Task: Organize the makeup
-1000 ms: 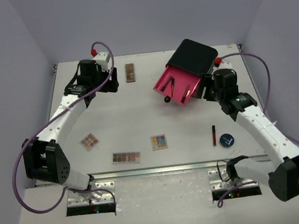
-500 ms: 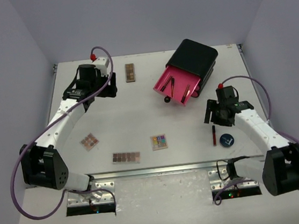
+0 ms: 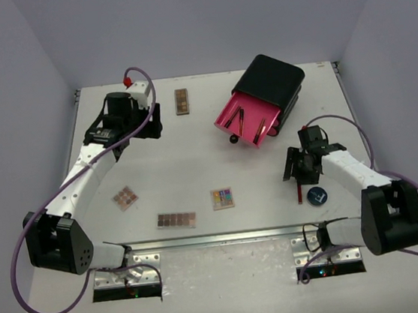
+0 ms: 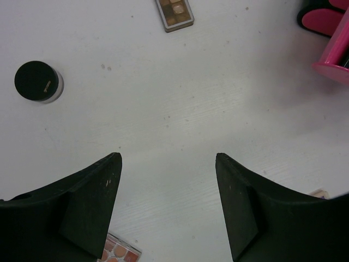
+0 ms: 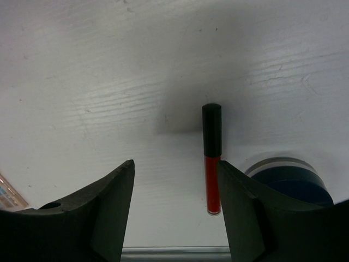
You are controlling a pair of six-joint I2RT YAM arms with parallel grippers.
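Makeup lies scattered on the white desk [image 3: 194, 158]. Nearest are a long brown eyeshadow palette [image 3: 176, 220], a square multicoloured palette [image 3: 223, 198] and a round dark-blue compact [image 3: 317, 196]. Just beside the compact, a red lip-gloss tube with a black cap [image 5: 211, 158] lies flat under the right tool [image 5: 175, 164], close to one finger. The fingers are spread and grip nothing, and the arm is folded low with its wrist pointing down. Farther off, the left tool [image 4: 168, 158], also spread, hangs over bare desk on an outstretched arm, near a small brown palette [image 4: 174, 12].

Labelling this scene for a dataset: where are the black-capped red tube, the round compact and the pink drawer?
black-capped red tube [image 5: 212, 164], right wrist view, upper red barrel.
round compact [image 5: 289, 183], right wrist view, lid top.
pink drawer [image 3: 250, 121], top external view, bare floor.
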